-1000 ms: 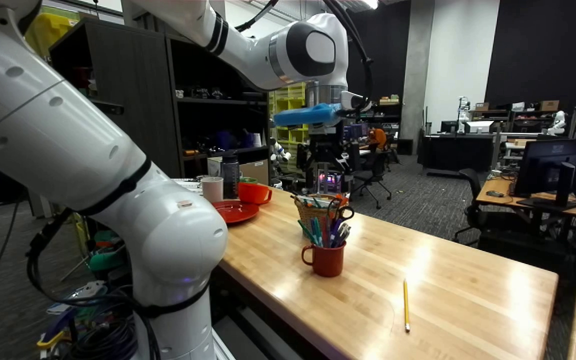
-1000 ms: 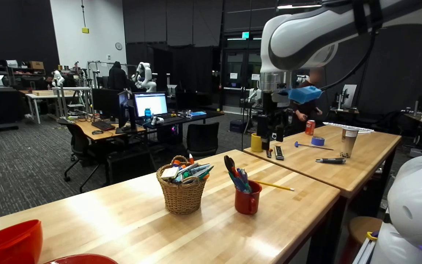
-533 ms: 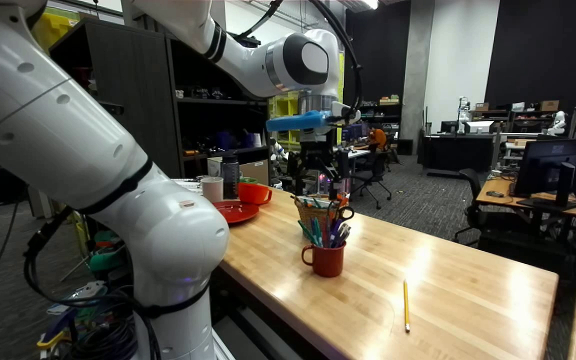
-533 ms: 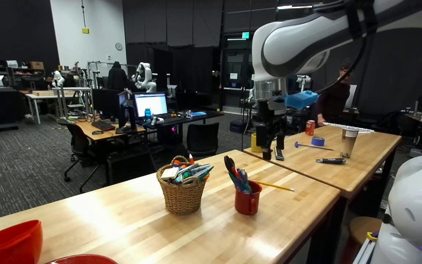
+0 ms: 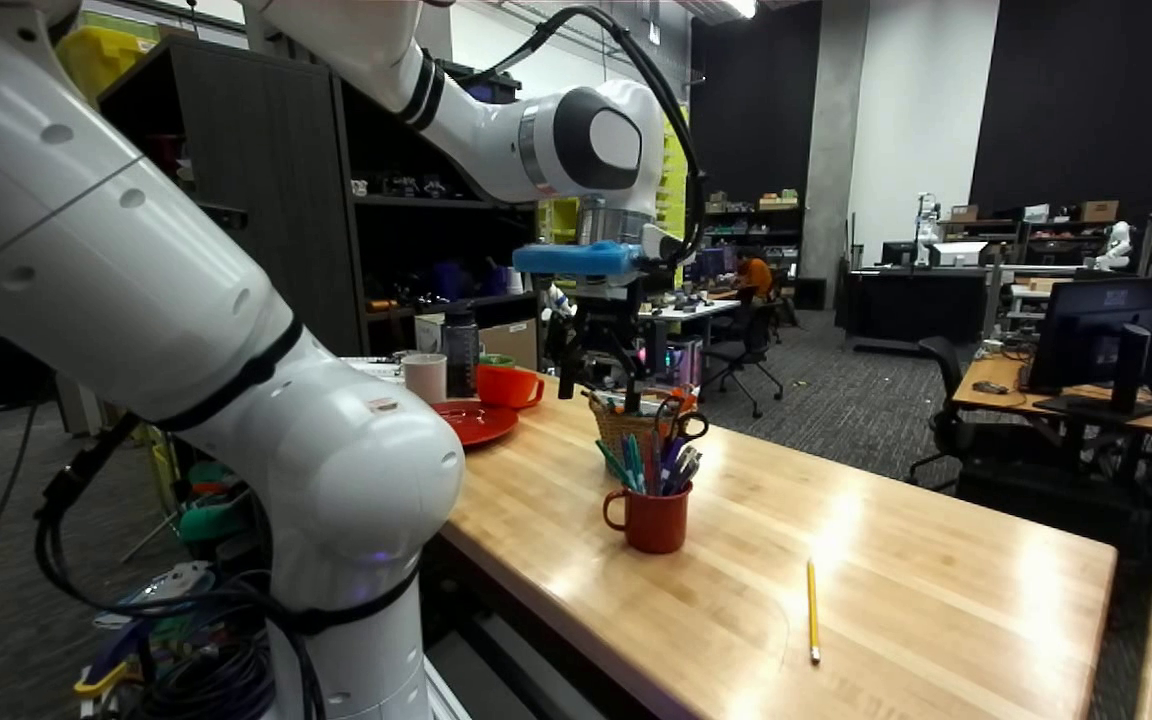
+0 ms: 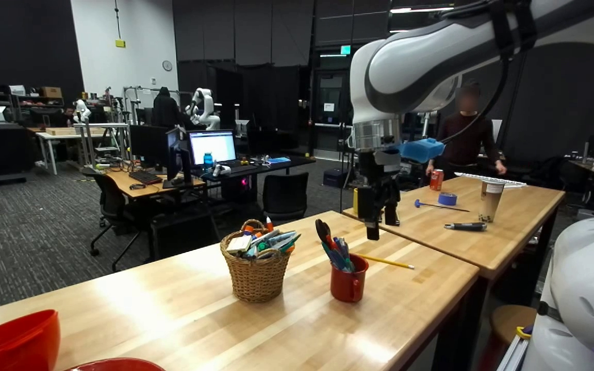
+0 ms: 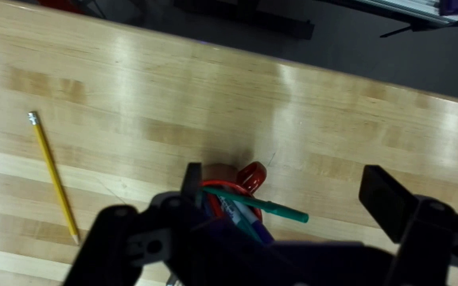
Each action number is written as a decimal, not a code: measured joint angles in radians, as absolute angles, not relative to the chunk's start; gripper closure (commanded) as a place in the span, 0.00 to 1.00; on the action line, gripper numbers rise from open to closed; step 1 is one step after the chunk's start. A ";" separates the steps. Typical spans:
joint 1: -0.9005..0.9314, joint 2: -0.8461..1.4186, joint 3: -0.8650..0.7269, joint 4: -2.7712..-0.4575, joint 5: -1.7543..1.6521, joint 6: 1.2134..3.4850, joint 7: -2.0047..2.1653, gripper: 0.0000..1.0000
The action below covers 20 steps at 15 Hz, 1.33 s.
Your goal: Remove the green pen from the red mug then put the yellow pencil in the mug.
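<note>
The gripper (image 5: pixel 599 394) hangs higher than the red mug (image 5: pixel 656 522) and clear of it, its two fingers (image 7: pixel 388 202) spread well apart; in the wrist view the mug shows between them, nearer one than the other. The green pen (image 7: pixel 259 203) leans in the mug, slanting across the opening, one end projecting past the rim. Other pens (image 6: pixel 341 257) and black-handled scissors (image 6: pixel 322 230) share the mug with it. The yellow pencil (image 7: pixel 55 178) lies flat on the wooden table (image 5: pixel 896 560), well apart from the mug. On the mug's opposite side I see a wicker basket (image 6: pixel 257 275) crowded with more pens. Past the basket from the mug come the red plate (image 5: pixel 481 425) and the red-orange bowl (image 5: pixel 508 388). Beyond the pencil, farther from the mug, a second table (image 6: pixel 431 221) bears a red can (image 6: pixel 436 179) and a roll of blue tape (image 6: pixel 447 199); behind it stands a person in dark clothing (image 6: pixel 469 136), the face blurred.
</note>
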<state>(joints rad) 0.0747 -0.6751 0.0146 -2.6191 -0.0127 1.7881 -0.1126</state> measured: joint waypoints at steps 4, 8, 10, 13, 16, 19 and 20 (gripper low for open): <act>0.096 -0.677 0.014 -2.657 0.034 1.850 -0.135 0.00; 0.103 -0.677 0.014 -2.704 0.044 1.926 -0.154 0.00; 0.106 -0.676 0.014 -2.725 0.044 1.965 -0.158 0.00; 0.109 -0.676 0.016 -2.751 0.043 2.027 -0.160 0.00; 0.109 -0.673 0.016 -2.755 0.043 2.033 -0.160 0.00; 0.108 -0.672 0.016 -2.755 0.042 2.033 -0.159 0.00; 0.108 -0.672 0.017 -2.755 0.042 2.033 -0.159 0.00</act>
<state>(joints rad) 0.1080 -0.6721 0.0169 -2.7550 0.0418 2.0333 -0.1587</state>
